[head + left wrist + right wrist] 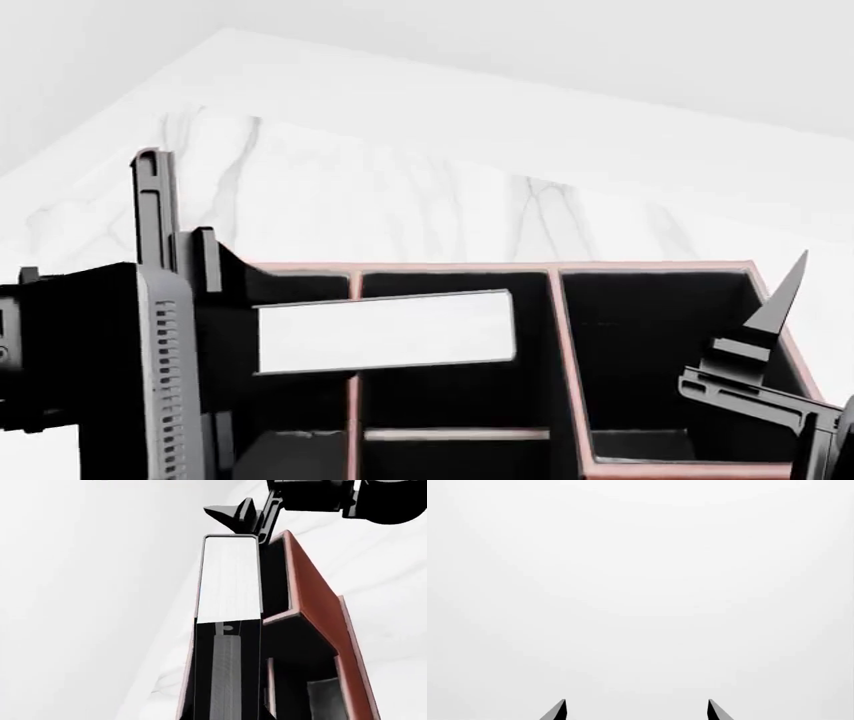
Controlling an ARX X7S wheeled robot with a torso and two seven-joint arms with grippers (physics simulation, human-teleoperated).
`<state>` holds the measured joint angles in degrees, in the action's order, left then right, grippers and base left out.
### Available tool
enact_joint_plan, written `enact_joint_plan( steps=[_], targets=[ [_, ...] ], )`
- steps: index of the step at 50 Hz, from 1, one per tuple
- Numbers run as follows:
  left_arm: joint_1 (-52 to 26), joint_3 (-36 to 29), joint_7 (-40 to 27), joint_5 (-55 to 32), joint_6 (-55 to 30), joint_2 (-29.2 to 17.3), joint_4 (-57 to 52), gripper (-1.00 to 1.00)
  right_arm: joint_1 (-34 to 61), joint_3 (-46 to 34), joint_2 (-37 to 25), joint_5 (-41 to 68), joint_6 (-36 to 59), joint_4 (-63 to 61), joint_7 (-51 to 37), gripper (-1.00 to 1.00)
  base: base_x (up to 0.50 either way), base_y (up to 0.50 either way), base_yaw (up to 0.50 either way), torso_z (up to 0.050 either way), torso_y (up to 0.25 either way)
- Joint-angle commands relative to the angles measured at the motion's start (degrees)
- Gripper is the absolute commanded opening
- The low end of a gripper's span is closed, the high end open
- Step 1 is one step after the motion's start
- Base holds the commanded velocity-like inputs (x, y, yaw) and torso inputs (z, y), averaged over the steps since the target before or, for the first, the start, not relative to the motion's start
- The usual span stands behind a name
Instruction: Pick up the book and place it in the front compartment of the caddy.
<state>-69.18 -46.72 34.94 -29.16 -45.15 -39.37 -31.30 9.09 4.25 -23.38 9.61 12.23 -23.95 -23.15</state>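
My left gripper (238,336) is shut on the book (384,330), a thin black book with white page edges. It holds the book lengthwise over the caddy (561,272), across the divider between the left and middle cells. The caddy is red-brown with a black interior. In the left wrist view the book (230,580) sticks out from between my fingers (227,675), with the caddy (313,605) beside and below it. My right gripper (767,340) is open and empty over the caddy's right edge. It also shows in the left wrist view (253,517). The right wrist view shows only two spread fingertips (559,710) against white.
The caddy stands on a white marble tabletop (400,180) whose far edges run behind it. Thin dividers (355,400) split the caddy into cells. A low cross divider (454,434) shows in the middle cell.
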Motion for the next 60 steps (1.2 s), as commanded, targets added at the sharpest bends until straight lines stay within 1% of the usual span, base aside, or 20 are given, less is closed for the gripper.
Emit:
enact_joint_plan(
  steps=[1, 7, 10, 18, 19, 20, 22, 27, 31, 36, 43, 56, 60],
  targets=[
    [0.95, -1.59, -1.64, 9.75, 6.88, 1.31, 2.49, -1.00, 0.08, 1.81, 1.17, 0.06, 0.24, 0.11, 1.51, 1.00, 0.00, 0.00, 0.00, 0.000, 0.010],
    [1.78, -1.99, -2.61, 11.89, 10.61, 1.97, 5.32, -1.00, 0.36, 1.85, 0.88, 0.30, 1.16, -0.57, 1.42, 1.00, 0.00, 0.00, 0.00, 0.000, 0.000],
    [2.10, -2.08, -2.94, 13.59, 14.64, 2.23, 7.17, -1.00, 0.14, 1.68, 1.04, 0.05, 0.31, 0.08, 1.39, 1.00, 0.00, 0.00, 0.00, 0.005, 0.003],
    [2.74, -2.93, -3.56, 15.53, 17.14, 2.57, 9.57, -1.00, 0.15, 1.77, 0.89, 0.24, 0.48, -0.13, 1.30, 1.00, 0.00, 0.00, 0.00, 0.000, 0.001],
    [2.91, -3.27, -3.78, 16.20, 17.74, 2.65, 10.15, -1.00, 0.15, 1.74, 0.90, 0.21, 0.41, -0.04, 1.29, 1.00, 0.00, 0.00, 0.00, 0.000, 0.000],
    [3.52, -3.56, -4.21, 17.26, 20.19, 2.71, 11.30, -1.00, 0.18, 1.67, 0.92, 0.07, 0.27, 0.09, 1.23, 1.00, 0.00, 0.00, 0.00, 0.000, 0.000],
    [3.72, -3.77, -4.24, 17.62, 21.03, 2.83, 12.04, -1.00, 0.18, 1.60, 0.91, -0.02, 0.16, 0.19, 1.19, 1.00, 0.00, 0.00, 0.00, 0.000, 0.000],
    [3.80, -3.55, -4.30, 16.81, 20.84, 3.88, 13.56, -1.00, 0.24, 1.59, 0.85, 0.06, 0.09, 0.34, 1.18, 1.00, 0.00, 0.00, 0.00, 0.000, 0.002],
    [4.37, -3.43, -4.07, 16.42, 22.90, 4.31, 14.72, -1.00, 0.30, 1.61, 0.81, 0.10, 0.04, 0.45, 1.13, 1.00, 0.00, 0.00, 0.00, 0.000, 0.000],
    [4.94, -2.27, -3.96, 14.43, 25.25, 6.06, 16.81, -1.00, 0.41, 1.61, 0.77, 0.15, -0.07, 0.67, 1.08, 1.00, 0.00, 0.00, 0.00, 0.000, 0.002],
    [4.97, -3.02, -3.71, 14.40, 25.46, 7.30, 17.30, -1.00, 0.52, 1.58, 0.73, 0.19, -0.32, 1.03, 1.04, 1.00, 0.00, 0.00, 0.00, 0.000, 0.001],
    [4.97, -4.34, -2.53, 15.13, 26.61, 7.85, 20.28, -1.00, 0.44, 1.45, 0.65, 0.29, -0.36, 1.03, 0.90, 1.00, 0.00, 0.00, 0.00, 0.000, 0.001],
    [3.50, -5.06, -1.91, 14.98, 23.09, 8.93, 22.78, -1.00, 0.42, 1.55, 0.59, 0.44, -0.28, 0.95, 0.86, 1.00, 0.00, 0.00, 0.00, 0.003, 0.003]
  ],
)
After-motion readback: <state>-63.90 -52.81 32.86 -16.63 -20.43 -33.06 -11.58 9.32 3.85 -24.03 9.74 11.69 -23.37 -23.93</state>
